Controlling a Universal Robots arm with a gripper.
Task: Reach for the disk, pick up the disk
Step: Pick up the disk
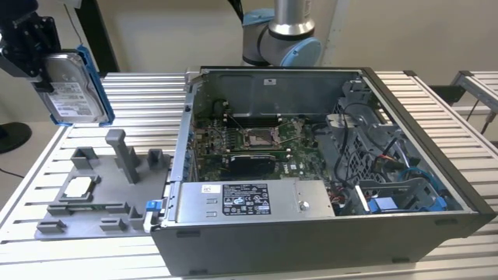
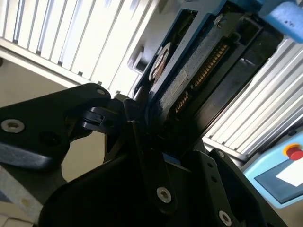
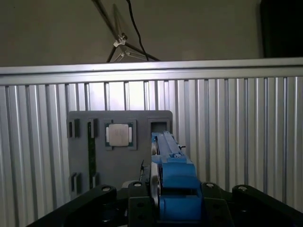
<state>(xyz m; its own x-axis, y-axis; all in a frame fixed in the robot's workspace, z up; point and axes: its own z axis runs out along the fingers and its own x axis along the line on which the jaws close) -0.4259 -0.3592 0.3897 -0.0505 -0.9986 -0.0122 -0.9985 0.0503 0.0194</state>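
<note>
Your black end effector [image 1: 35, 55] grasps the silver-grey, blue-railed disk [image 1: 74, 87] upright at the exterior view's ten o'clock, so it clears the grey fixture [image 1: 93, 192].

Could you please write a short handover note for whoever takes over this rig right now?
Pincer: shut on the disk; in the second wrist view its fingers are clamped on the disk's edge.
Disk: held upright in the air at the exterior view's left, above the grey fixture on the slatted table and apart from the open computer case.
Done: the reach and the pick-up; the disk hangs clear of the fixture.
Left: nothing of the two named steps, as far as the views show.
</note>
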